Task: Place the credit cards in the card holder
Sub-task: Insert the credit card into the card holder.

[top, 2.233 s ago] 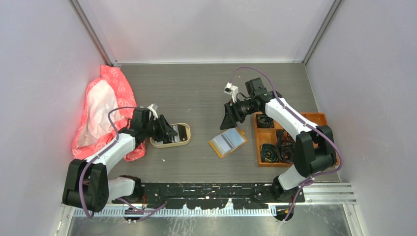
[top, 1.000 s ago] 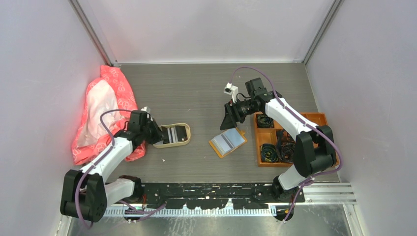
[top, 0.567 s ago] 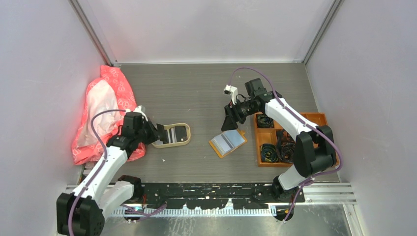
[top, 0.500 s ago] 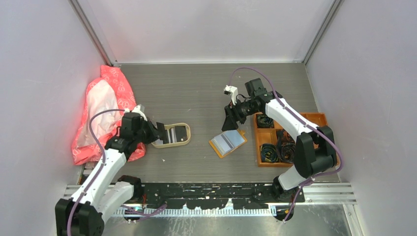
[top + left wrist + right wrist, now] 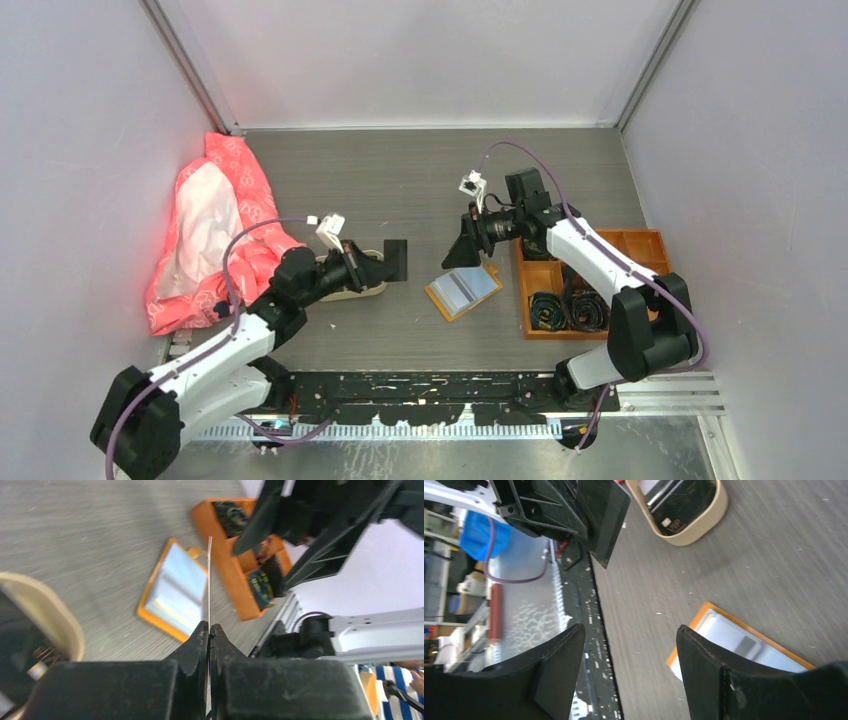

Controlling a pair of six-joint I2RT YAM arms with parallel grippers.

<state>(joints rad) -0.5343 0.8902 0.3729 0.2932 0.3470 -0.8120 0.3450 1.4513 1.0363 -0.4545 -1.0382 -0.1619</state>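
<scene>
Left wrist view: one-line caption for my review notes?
Left claw pinches a card, seen edge-on, with the open orange card holder lying ahead.

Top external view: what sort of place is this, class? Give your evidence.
Probably a robot lab cell: left arm and right arm bolted at the grey table's near edge, plain walls around it, staged card holder.

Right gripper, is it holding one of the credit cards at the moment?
No, the right gripper stands open with nothing between its jaws, and the card holder lies flat beyond them.
</scene>
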